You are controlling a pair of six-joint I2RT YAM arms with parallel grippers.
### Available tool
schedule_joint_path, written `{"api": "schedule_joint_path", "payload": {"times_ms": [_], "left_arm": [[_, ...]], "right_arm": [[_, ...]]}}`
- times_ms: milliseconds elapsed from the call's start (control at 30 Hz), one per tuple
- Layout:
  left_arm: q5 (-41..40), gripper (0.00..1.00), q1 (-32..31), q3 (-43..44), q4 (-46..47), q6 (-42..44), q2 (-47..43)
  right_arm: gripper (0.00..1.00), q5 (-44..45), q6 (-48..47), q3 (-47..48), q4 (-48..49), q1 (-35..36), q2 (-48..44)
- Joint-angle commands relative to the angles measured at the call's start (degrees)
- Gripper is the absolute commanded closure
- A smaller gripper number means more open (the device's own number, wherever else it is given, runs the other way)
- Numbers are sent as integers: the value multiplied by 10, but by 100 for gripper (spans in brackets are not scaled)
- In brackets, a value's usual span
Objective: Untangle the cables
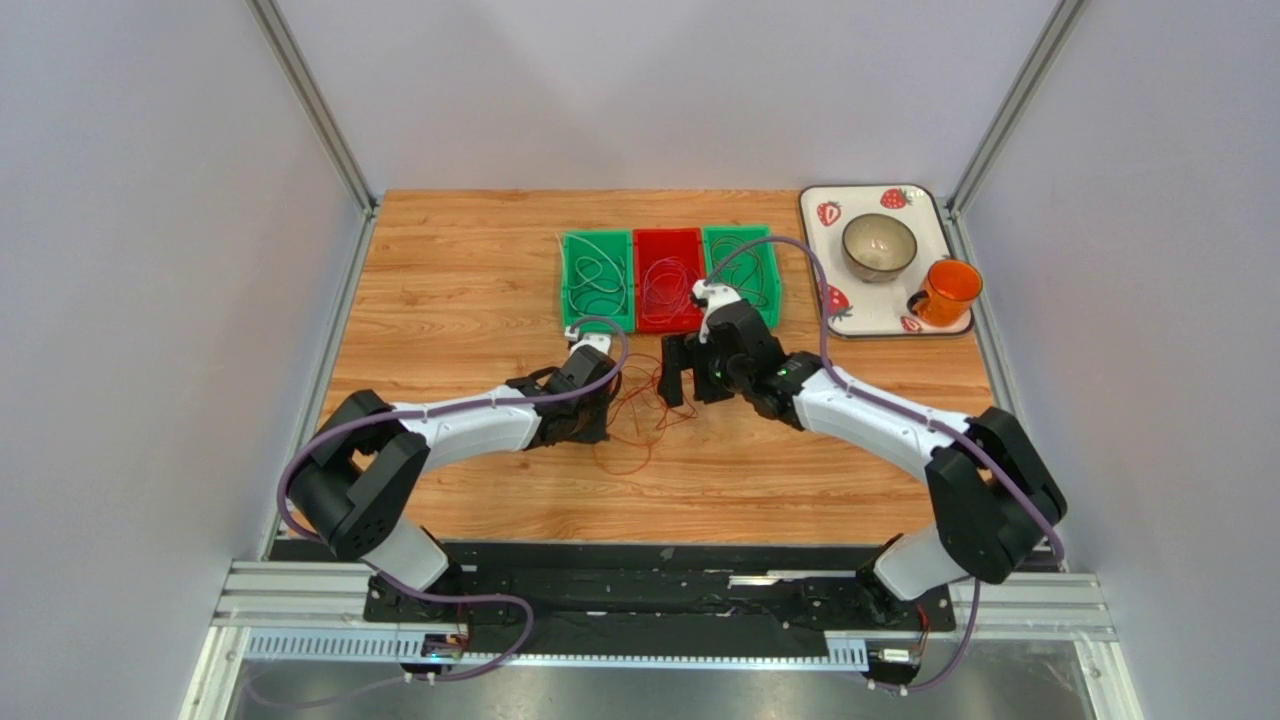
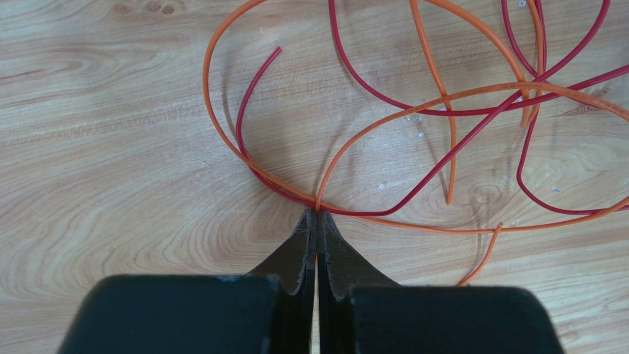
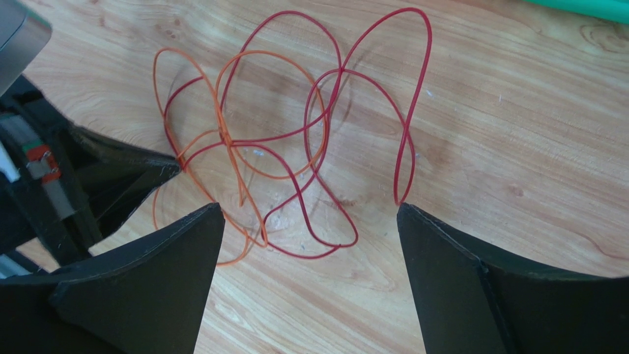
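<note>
left gripper point(image 2: 318, 217) pinches the tangled cables point(image 3: 224, 139) at their left edge, mid-table point(image 1: 451, 285); right gripper point(image 3: 310, 210) hangs spread wide above. bare wood nearer, trays point(image 1: 669, 240) close behind.

I count three shallow plastic bins: two green bins point(image 1: 567, 278) point(image 1: 736, 231), one red bin point(image 1: 669, 234). One white strawberry-print tray point(image 1: 864, 308), one beige ceramic bowl point(image 1: 879, 246), one orange plastic cup point(image 1: 947, 290). One thin orange wire point(image 2: 452, 147); thin red wire point(image 2: 443, 112) strands I can't separate.
</note>
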Motion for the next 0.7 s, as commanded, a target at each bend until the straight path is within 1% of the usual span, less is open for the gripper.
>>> {"api": "schedule_joint_path", "payload": {"times_ms": [0, 33, 300, 467, 500, 533, 600, 633, 667], "left_arm": [[5, 100, 2, 15, 17, 2, 1], [5, 100, 3, 14, 18, 2, 1], [6, 100, 4, 10, 19, 2, -4], [7, 100, 4, 9, 23, 2, -2], [7, 100, 4, 9, 23, 2, -1], [7, 100, 4, 9, 24, 2, -2], [7, 100, 4, 8, 23, 2, -2], [7, 100, 5, 9, 24, 2, -2], [7, 100, 5, 8, 24, 2, -2]], "right_arm": [[8, 61, -2, 58, -48, 6, 44], [8, 63, -1, 73, -56, 8, 50], [8, 91, 4, 103, -87, 8, 79], [13, 84, -1, 119, -91, 8, 94], [16, 81, -2, 119, -90, 8, 94], [21, 80, -2, 118, -88, 7, 94], [26, 76, -5, 120, -87, 8, 96], [35, 76, -5, 120, -87, 8, 97], [38, 74, -5, 121, -88, 8, 99]]}}
